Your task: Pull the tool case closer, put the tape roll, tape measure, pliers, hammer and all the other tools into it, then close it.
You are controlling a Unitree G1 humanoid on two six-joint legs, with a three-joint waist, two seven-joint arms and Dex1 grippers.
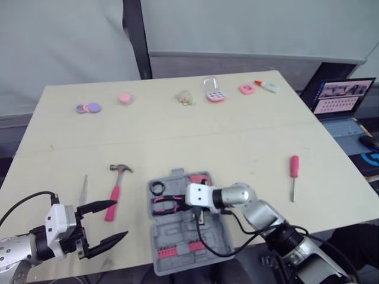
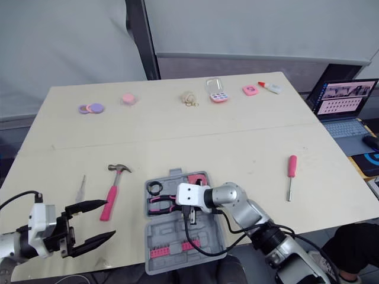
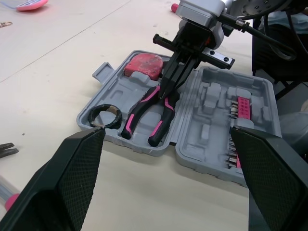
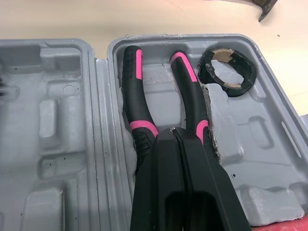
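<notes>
The worktop point(image 1: 249, 136) is wide and pale. The grey case point(image 1: 180, 234) lies open on it at the near edge, and every place here is given from this case. A laptop point(image 1: 343, 100) is far to the right of the case and behind it, off the worktop.

The right gripper point(image 3: 168, 89) is directly above the far half of the case. Its fingers point(image 4: 192, 183) are pressed together with only a thin line between them, and the tips are at the joint of the pliers. They pinch nothing there. The left gripper point(image 1: 121, 219) is to the left of the case, near the front edge. Its fingers point(image 1: 98, 207) are spread wide and hold nothing.

The hammer point(image 1: 115, 192) lies just left of the case, with its head away from the robot. The screwdriver point(image 1: 294, 174) lies well to the right of the case.

The pliers point(image 3: 149, 113) lie inside the far half of the case. The tape measure point(image 3: 143, 64) is in the same half, at the far corner. The tape roll point(image 3: 106, 116) is also there, just beside the pliers' handles, on the left. A row of bits point(image 3: 242, 108) sits in the near half.
</notes>
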